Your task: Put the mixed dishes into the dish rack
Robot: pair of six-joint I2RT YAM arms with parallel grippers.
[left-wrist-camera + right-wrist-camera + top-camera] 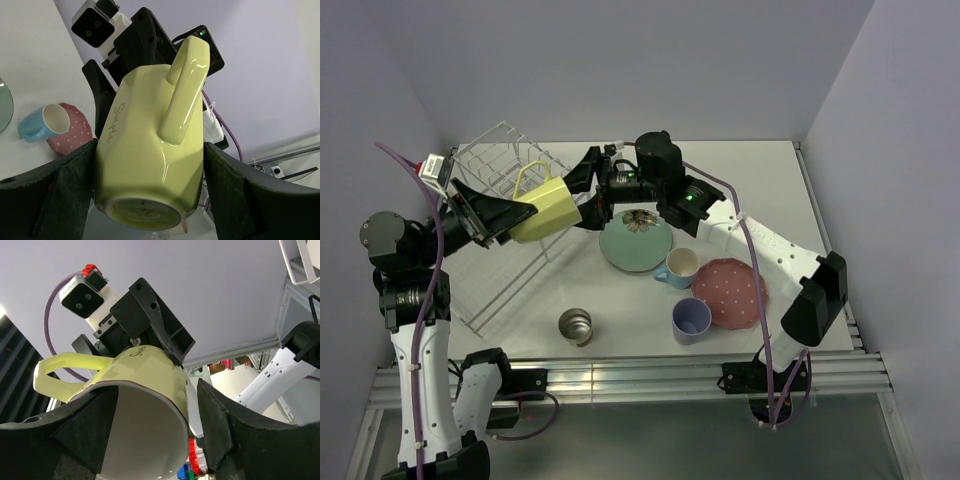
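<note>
Trouble sits in the shared hold: the yellow mug point(548, 210) hangs in the air off the right edge of the dish rack point(498, 150), at about 10 o'clock from the mint-green flower plate point(635, 245), with both arms at it at once. The left gripper point(513, 217) is clamped across the base end, its fingers point(70, 195) pressed to the glazed walls on either side. The right gripper point(584, 186) reaches in at the rim end with its jaws apart. In the right wrist view one of its fingers point(220, 430) shows a sliver of daylight beside the mug wall, so it looks to be astride the mug's rim, not gripping it. If the left lets go before the right bites, the mug likely drops onto the rack wires or the plate. If both squeeze and pull at odds, the slick glaze could let it twist out. The handle point(187, 85) could also snag a wire on the way down. The mug lies on its side, long axis running from 8 to 2 o'clock in the top view — mouth toward 2, base toward 8, handle standing up toward 12.
</note>
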